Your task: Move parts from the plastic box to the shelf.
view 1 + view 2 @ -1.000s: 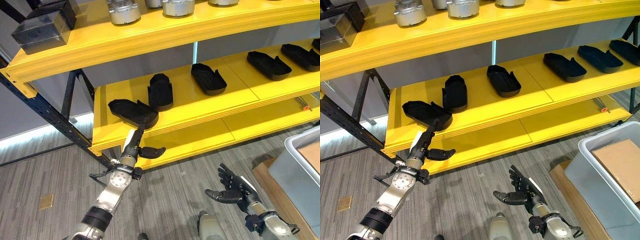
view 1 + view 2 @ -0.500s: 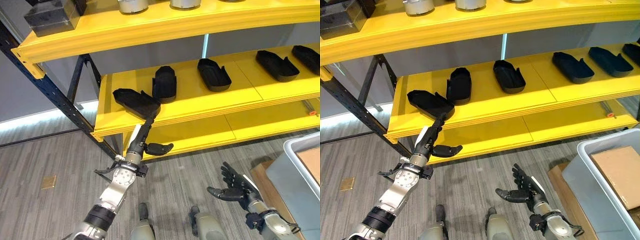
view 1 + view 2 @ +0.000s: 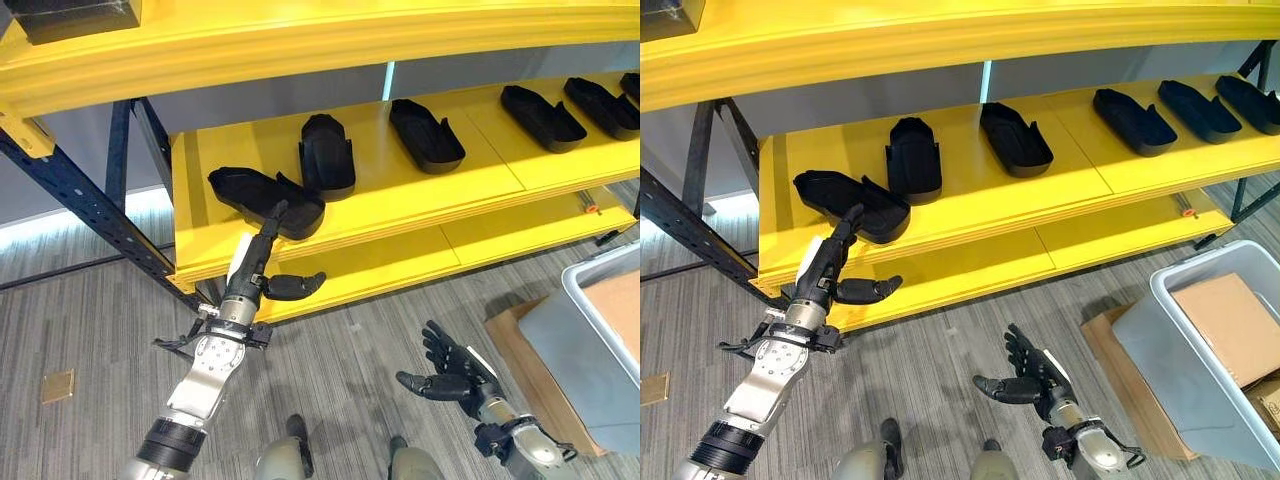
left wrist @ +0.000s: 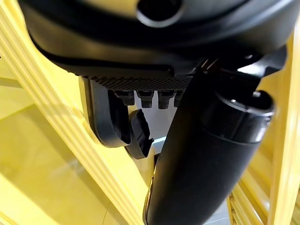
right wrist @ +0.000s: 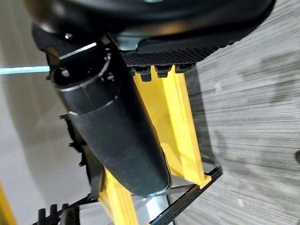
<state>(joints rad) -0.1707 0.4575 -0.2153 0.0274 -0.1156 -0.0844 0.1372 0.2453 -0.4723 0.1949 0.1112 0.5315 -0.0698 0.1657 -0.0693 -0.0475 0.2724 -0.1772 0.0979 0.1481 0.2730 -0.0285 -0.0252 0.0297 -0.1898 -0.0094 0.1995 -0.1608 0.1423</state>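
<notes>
Six black moulded parts lie in a row on the middle level of the yellow shelf [image 3: 940,215]. From the robot's left they are: the first part [image 3: 850,205] at the front edge, the second part [image 3: 914,155] just beside it and set further back, the third part [image 3: 1016,139], then, across a gap, the fourth part [image 3: 1134,122], the fifth part [image 3: 1195,110] and the sixth part [image 3: 1252,103] near the right-hand end.

The left hand [image 3: 826,270] reaches up in front of the shelf with its fingers [image 3: 262,235] straight and released, their tips at the near rim of the first part; whether they actually touch it cannot be told. Its thumb sticks out sideways below the shelf edge and grasps nothing.

The right hand [image 3: 1025,378] hangs low over the grey floor [image 3: 930,360], well apart from the shelf, palm turned sideways, fingers spread and relaxed, empty.

One grey plastic box [image 3: 1185,350] stands on the floor at the robot's right. At least two brown cardboard pieces lie inside it, and another flat cardboard sheet [image 3: 1102,335] lies on the floor under the box's near corner.
</notes>
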